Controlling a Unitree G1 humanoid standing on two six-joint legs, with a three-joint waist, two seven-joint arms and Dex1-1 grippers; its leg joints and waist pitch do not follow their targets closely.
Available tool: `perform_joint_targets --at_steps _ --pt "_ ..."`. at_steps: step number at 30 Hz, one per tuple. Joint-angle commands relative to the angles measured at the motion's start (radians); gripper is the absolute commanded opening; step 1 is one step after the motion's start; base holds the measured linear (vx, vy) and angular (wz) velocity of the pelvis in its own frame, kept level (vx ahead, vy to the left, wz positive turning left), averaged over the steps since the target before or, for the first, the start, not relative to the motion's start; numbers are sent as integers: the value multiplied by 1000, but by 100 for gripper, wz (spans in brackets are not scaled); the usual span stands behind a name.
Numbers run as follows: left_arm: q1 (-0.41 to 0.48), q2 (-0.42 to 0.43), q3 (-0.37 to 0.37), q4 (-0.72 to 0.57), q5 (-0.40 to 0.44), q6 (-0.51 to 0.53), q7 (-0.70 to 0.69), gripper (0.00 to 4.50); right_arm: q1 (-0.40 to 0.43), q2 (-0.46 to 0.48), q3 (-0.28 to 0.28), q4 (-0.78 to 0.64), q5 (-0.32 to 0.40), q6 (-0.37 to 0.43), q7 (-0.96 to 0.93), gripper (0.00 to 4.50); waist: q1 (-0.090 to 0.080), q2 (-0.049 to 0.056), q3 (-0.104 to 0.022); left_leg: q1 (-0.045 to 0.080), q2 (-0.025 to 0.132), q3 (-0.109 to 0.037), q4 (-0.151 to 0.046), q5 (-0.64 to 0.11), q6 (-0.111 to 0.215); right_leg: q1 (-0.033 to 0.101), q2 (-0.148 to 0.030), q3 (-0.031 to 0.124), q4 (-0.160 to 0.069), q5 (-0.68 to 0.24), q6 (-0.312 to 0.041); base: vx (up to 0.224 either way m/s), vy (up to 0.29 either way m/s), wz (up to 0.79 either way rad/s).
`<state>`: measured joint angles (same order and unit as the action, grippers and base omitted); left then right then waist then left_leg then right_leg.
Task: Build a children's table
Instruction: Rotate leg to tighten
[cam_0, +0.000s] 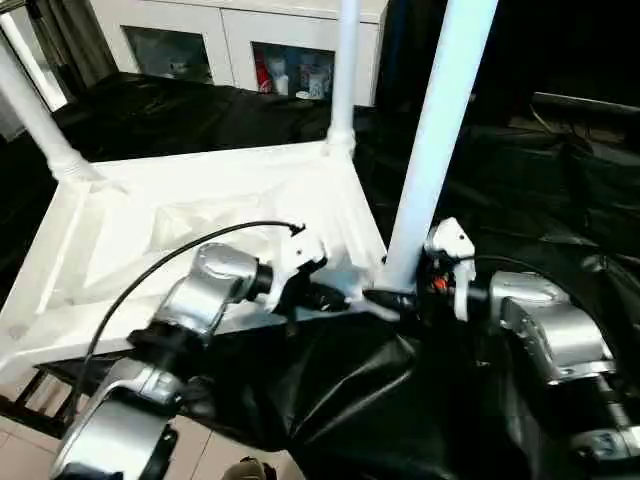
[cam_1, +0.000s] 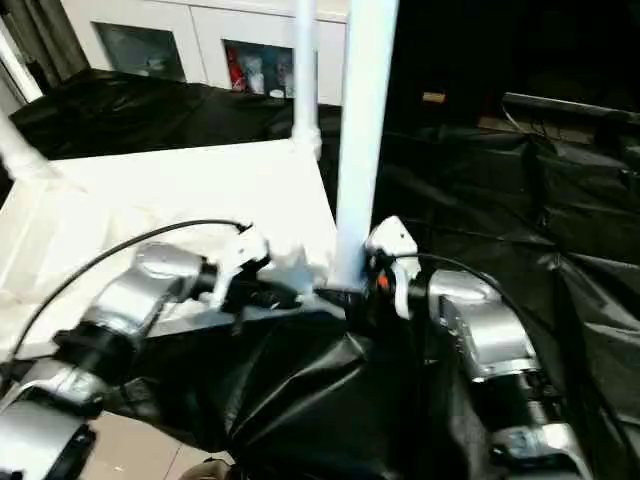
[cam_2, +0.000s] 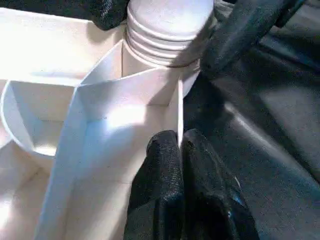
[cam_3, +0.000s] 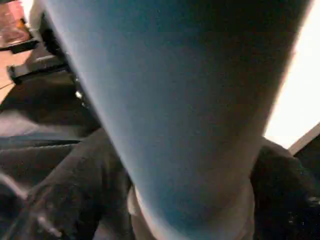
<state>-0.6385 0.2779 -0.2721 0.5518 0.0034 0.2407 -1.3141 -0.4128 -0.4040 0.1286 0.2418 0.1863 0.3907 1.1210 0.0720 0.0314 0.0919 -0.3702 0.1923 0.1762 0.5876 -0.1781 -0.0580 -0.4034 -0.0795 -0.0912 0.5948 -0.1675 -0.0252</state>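
Clenched on the thin rim, the left pincer holds the upturned table top at its near corner, while the right pincer, fingers spread, brackets the nearest leg at its socket without gripping. If not fully seated, that leg may tip. Behind, glass-fronted cabinets hold small items.
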Motion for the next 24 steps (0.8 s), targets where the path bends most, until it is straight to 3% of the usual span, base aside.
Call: perform_joint_targets --at_steps 1,11,14,15,16,17,18,20,21,22,24 --pt "-17 -31 -34 -65 -46 -4 -42 0 3 23 82 -64 32 11 70 339 -1 -14 -75 9 42 -8 -65 -171 86 54 -74 56 -75 -265 -223 0 0 0" --pt "-18 -50 -27 -61 -33 7 15 0 26 60 97 -84 40 43 36 275 10 -13 -74 10 41 -9 -66 -163 77 53 -73 56 -75 -267 -215 0 0 0" --pt "-61 -112 -5 15 6 18 174 0 -5 163 47 17 -23 41 -197 272 4 -13 -71 11 40 -10 -69 -186 57 50 -75 55 -81 -317 -201 0 0 0" --pt "-61 -112 -5 15 6 18 174 0 -5 163 47 17 -23 41 -197 272 0 -15 -70 11 37 -9 -69 -192 51 47 -73 55 -84 -336 -195 0 0 0" --pt "-89 -150 10 60 22 39 266 0 -35 228 -7 77 -31 48 -336 272 -1 -13 -71 13 35 -13 -69 -202 33 51 -76 54 -86 -373 -179 0 0 0" --pt "-96 -159 14 70 25 42 287 0 -44 245 -23 91 -31 51 -373 272 -5 -10 -68 20 36 -14 -72 -227 22 43 -75 53 -92 -397 -179 0 0 0" --pt "-100 -164 16 76 27 44 299 0 -48 252 -29 99 -32 51 -390 271 -10 -13 -68 16 35 -15 -72 -231 20 48 -74 52 -92 -400 -175 0 0 0" --pt "-136 -210 40 132 34 46 402 0 -84 317 -78 171 -44 47 -543 270 -18 -10 -69 17 34 -14 -72 -233 14 44 -74 54 -91 -380 -178 0 0 0" --pt "-146 -222 46 147 34 44 425 0 -93 334 -88 190 -47 43 -576 270 -21 -12 -72 12 33 -15 -72 -219 17 51 -73 53 -88 -352 -181 0 0 0" --pt "-153 -229 49 155 33 41 441 0 -96 347 -89 199 -50 34 -596 270 -20 -8 -73 13 33 -14 -70 -209 26 49 -73 55 -87 -319 -188 0 0 0" --pt "-163 -241 54 162 32 27 451 0 -101 374 -82 213 -66 14 -620 270 -19 -11 -76 11 31 -11 -67 -178 42 53 -72 56 -82 -258 -200 0 0 0"
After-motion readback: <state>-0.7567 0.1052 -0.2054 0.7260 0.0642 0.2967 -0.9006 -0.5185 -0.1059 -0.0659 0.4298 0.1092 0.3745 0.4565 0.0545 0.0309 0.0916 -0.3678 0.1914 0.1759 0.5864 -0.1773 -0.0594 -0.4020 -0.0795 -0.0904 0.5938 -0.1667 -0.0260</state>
